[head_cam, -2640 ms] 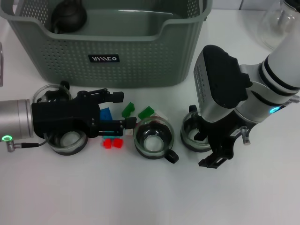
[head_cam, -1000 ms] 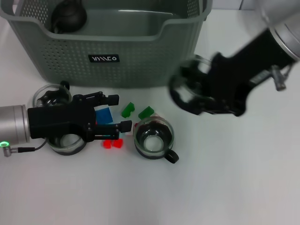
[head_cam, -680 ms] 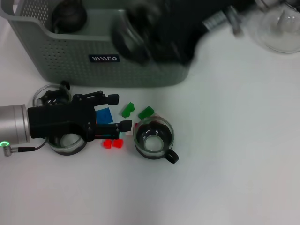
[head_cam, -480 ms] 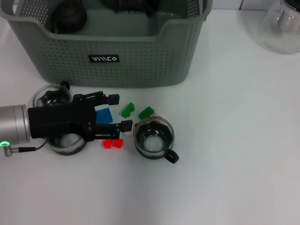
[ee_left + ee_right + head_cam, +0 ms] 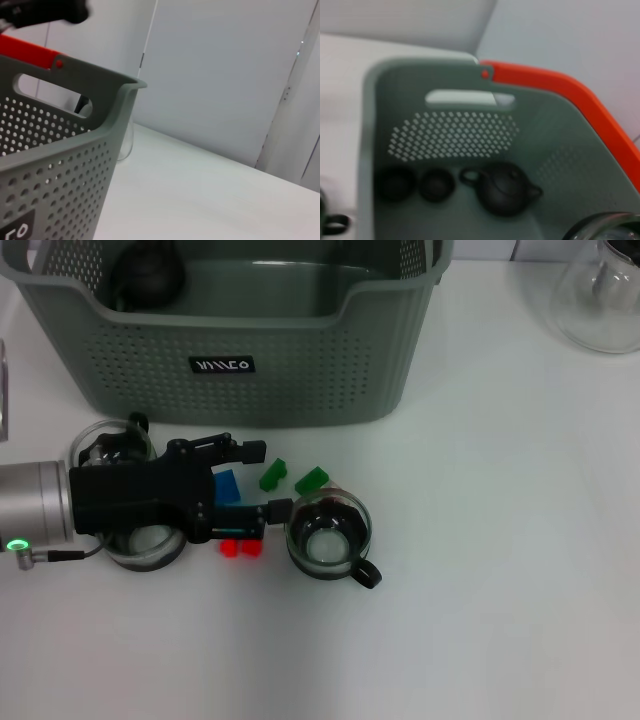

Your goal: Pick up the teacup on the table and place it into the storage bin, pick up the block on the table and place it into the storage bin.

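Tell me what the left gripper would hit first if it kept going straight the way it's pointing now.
Probably the glass teacup. The left gripper lies low over the table, its open fingers pointing at the cup. One fingertip is almost at the cup's rim, though heights are unclear.

L gripper (image 5: pixel 258 478) low over table, fingers spread apart; R arm out of head view.
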You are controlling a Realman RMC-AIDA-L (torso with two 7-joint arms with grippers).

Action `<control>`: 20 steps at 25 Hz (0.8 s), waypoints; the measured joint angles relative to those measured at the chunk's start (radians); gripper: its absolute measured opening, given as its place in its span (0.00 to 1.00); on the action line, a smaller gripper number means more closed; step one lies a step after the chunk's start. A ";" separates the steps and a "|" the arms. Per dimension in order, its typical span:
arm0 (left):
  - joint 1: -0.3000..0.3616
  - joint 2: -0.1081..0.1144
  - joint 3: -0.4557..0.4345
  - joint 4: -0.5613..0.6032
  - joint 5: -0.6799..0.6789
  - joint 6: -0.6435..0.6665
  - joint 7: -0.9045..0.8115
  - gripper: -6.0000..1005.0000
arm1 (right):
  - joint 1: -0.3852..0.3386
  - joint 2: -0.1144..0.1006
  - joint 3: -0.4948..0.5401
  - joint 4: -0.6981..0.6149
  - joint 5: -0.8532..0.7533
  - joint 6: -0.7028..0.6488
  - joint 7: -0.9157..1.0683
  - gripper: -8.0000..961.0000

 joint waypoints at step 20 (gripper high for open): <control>-0.004 -0.008 0.001 -0.003 0.000 0.016 0.010 0.88 | -0.016 0.012 -0.255 0.193 0.003 0.377 0.009 0.10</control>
